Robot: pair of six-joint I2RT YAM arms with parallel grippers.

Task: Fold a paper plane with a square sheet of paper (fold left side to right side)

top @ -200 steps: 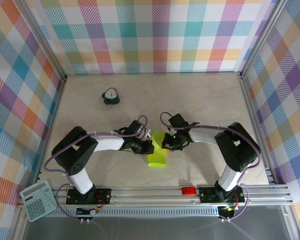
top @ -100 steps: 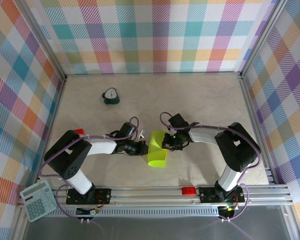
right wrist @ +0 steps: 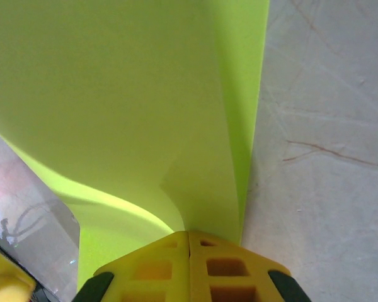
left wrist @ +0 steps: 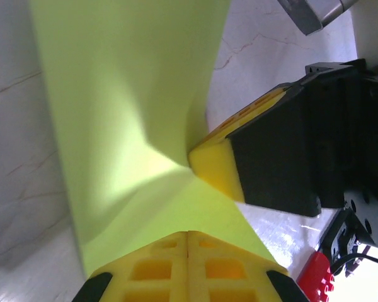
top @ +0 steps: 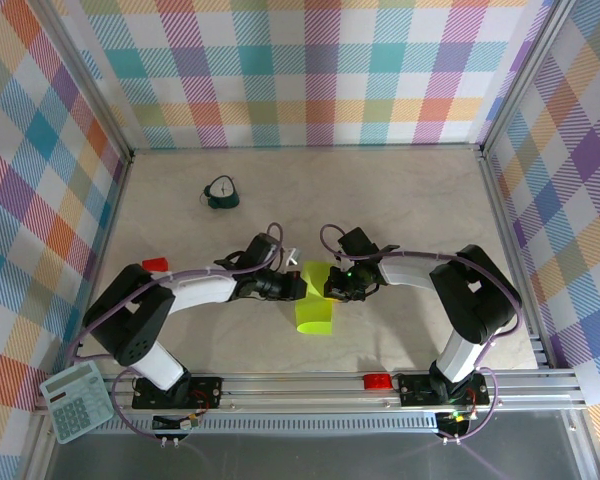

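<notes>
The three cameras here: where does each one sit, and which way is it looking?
Top camera: fixed above and behind the arms, looking down on the table; both arms show, the left pincer and right pincer meeting at the green paper.
Left wrist camera: rides on the left arm, looking along its shut yellow fingers at the paper; the right pincer's tip shows too.
Right wrist camera: rides on the right arm, looking along its own shut fingers at the paper.
Shared: all three see the paper.
</notes>
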